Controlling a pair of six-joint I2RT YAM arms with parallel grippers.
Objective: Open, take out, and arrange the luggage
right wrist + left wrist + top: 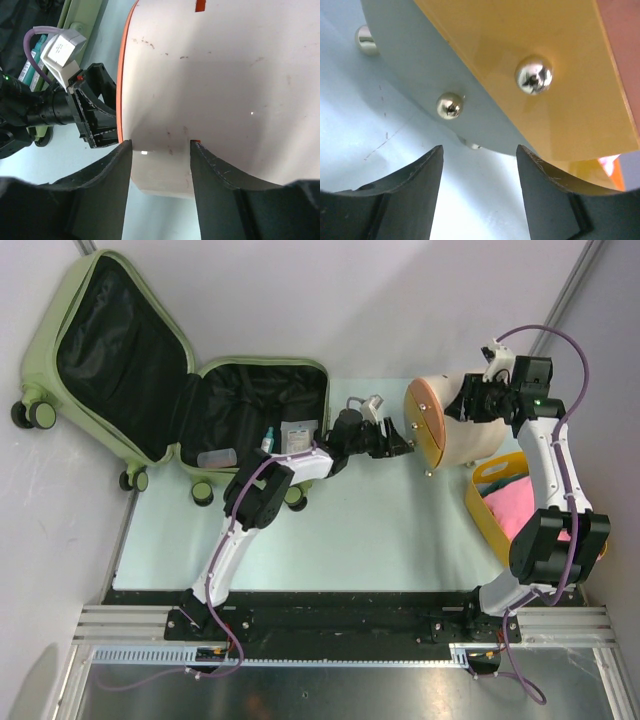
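The luggage (130, 370), a pale sage-green suitcase with black lining, lies open at the back left, its lid against the wall. Small toiletries (290, 435) lie in its lower half. Its green edge also shows in the right wrist view (80, 20). My left gripper (398, 440) is open and empty just right of the luggage, its fingertips close to the amber end face (520, 50) of a cream drum (455, 430) lying on its side. My right gripper (468, 405) is open at the drum's far side, its fingertips (125, 150) against the cream wall (225, 75).
A yellow basket (485, 502) holding pink cloth (525, 510) stands at the right edge, just in front of the drum. Shiny round studs (533, 74) stick out of the drum's end face. The left gripper (95, 120) shows beside the drum's orange rim.
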